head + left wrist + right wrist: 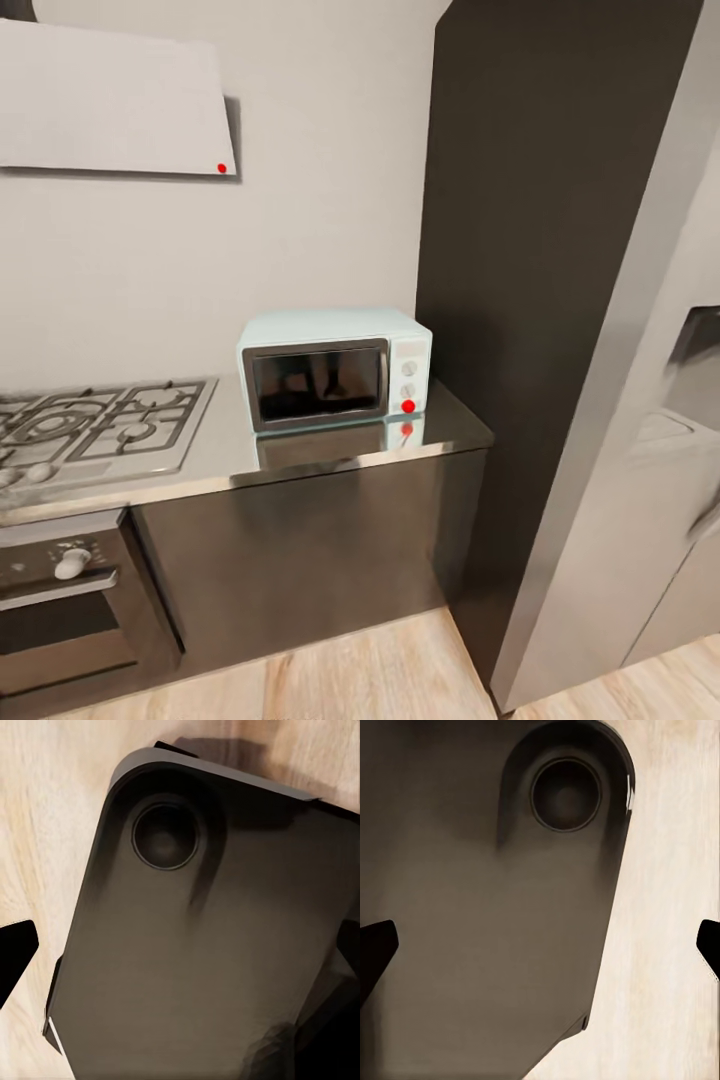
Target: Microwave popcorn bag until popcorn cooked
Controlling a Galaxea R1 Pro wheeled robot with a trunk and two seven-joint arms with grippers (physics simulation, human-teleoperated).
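- Wood floor [400,670] runs along the bottom edge of the head view, nearest us, and above it stand the dark cabinets [300,560], with an oven [70,610] at lower left.
- We see the countertop [440,425] across the middle of the frame, the gas hob [100,420] set into it at the left.
- We find the microwave [335,368] at centre frame, sitting on that worktop with its door closed, hard by a tall dark cabinet [540,300] on the right.
- We can't spot the popcorn bag on this stretch of worktop, so its place is unknown to us.
- Left gripper [184,949]: dark fingertips at both frame edges, jaws wide, nothing between them, above the robot's dark base [202,945].
- Right gripper [544,945]: the same story, jaws wide and empty over floor and base.
- We judge this the search-and-approach step; next we need to look along the counter for the bag before reaching.
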